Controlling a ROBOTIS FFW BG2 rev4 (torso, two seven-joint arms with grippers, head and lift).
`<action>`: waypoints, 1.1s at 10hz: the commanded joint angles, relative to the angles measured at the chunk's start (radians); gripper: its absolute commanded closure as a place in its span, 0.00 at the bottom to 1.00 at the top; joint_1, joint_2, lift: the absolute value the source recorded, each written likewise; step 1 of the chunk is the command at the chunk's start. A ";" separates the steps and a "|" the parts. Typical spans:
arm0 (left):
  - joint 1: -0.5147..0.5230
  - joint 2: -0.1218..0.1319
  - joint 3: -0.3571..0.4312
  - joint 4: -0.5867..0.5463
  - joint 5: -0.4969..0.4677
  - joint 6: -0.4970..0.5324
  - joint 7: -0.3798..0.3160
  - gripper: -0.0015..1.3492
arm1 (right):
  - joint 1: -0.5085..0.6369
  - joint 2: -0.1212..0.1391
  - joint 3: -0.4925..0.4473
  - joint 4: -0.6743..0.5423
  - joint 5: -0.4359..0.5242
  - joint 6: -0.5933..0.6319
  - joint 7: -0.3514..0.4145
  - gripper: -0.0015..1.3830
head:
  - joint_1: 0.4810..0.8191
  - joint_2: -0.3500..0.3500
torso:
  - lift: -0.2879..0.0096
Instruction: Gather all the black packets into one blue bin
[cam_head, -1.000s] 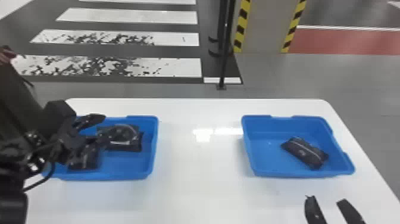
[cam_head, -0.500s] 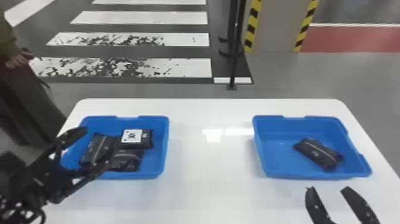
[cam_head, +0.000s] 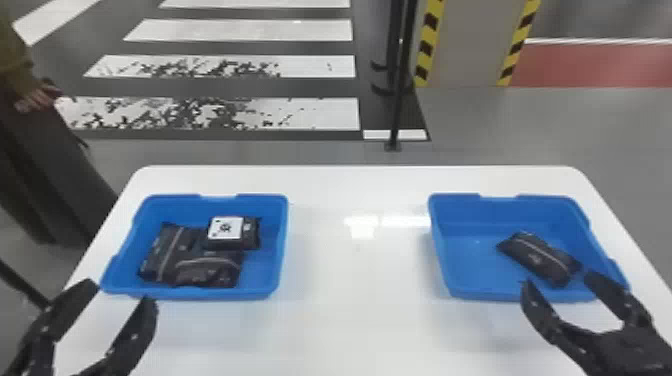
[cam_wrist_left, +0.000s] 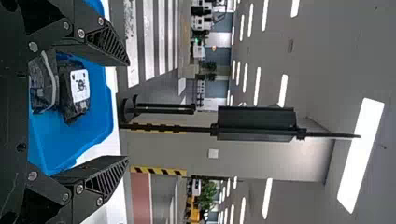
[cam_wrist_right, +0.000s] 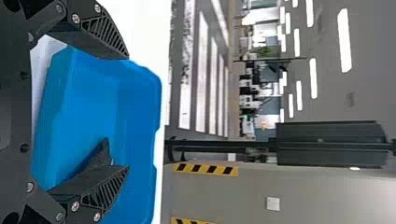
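Note:
In the head view my left gripper (cam_head: 125, 295) stands open and empty at the near left corner of the left blue bin (cam_head: 267, 290). That bin holds several black packets (cam_head: 167, 255), one with a white label (cam_head: 232, 235) on top. My right gripper (cam_head: 557, 280) is open at the near edge of the right blue bin (cam_head: 450, 260), close to the single black packet (cam_head: 540, 257) lying slantwise in it. In the left wrist view my left gripper (cam_wrist_left: 128, 112) is spread wide. My right gripper (cam_wrist_right: 128, 112) in the right wrist view has a packet (cam_wrist_right: 99, 156) partly behind one finger.
Both bins stand on a white table (cam_head: 350, 320), with a wide stretch of tabletop between them. Beyond the table's far edge rises a black post (cam_head: 400, 90). A person stands past the table's left side.
My left gripper has drawn back from over the left bin toward the near left. My right gripper has moved forward to the right bin's near edge. The head view has shifted slightly.

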 joint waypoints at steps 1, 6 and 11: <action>0.064 -0.019 0.002 -0.035 0.035 -0.022 0.015 0.26 | -0.063 -0.019 -0.034 -0.039 0.080 0.208 0.008 0.14 | 0.63 0.51 | 0.60; 0.069 0.012 -0.042 -0.057 0.069 0.035 0.032 0.26 | -0.338 -0.099 -0.008 0.039 0.268 0.603 0.084 0.15 | 0.63 0.36 | 0.60; 0.025 0.029 -0.068 -0.035 0.063 0.057 0.032 0.26 | -0.540 -0.152 0.092 0.331 0.283 0.652 0.078 0.14 | 0.63 0.38 | 0.60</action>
